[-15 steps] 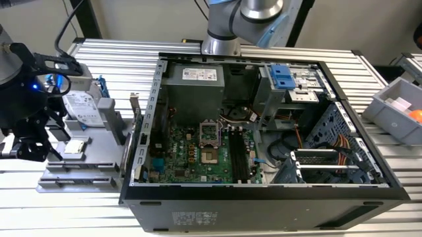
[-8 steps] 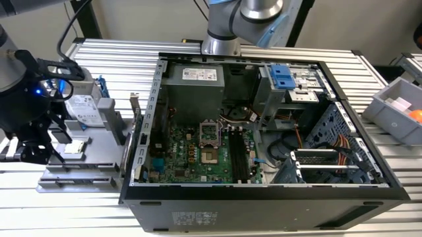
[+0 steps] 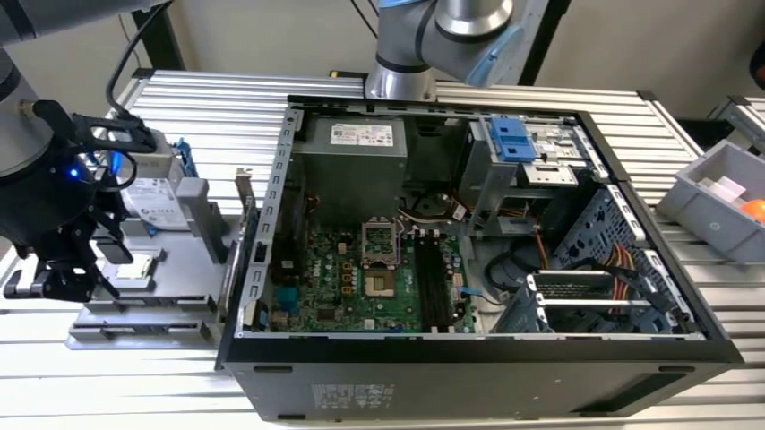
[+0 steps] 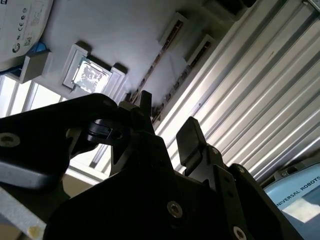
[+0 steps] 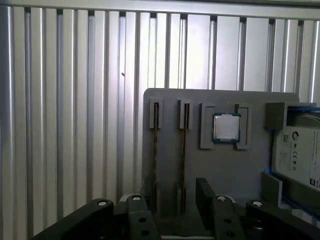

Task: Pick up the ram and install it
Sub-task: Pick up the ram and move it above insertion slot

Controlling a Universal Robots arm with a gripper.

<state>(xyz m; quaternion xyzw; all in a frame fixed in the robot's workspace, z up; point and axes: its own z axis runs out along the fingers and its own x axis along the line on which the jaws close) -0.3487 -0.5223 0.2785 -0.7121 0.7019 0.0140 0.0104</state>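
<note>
Two ram sticks stand on edge in the slots of a grey holder tray [image 5: 220, 170]: one ram stick [image 5: 155, 150] and a second one [image 5: 183, 150] beside it. In the second wrist view their edges show as thin dark strips [image 4: 152, 70]. My gripper [image 5: 170, 200] hangs open just above the near ends of the sticks, its black fingers [image 5: 206, 192] apart with nothing held. In the exterior view the gripper [image 3: 54, 282] sits over the tray at that view's left. The black motherboard slots [image 3: 433, 288] lie inside the open computer case [image 3: 478, 354].
On the same tray lie a square silver processor chip [image 5: 226, 127] and a hard drive [image 5: 300, 150] in a blue frame. A second arm's base [image 3: 400, 54] stands behind the case. A grey bin [image 3: 723, 202] sits at the exterior view's right. The ribbed metal table [image 5: 65, 100] surrounds the tray.
</note>
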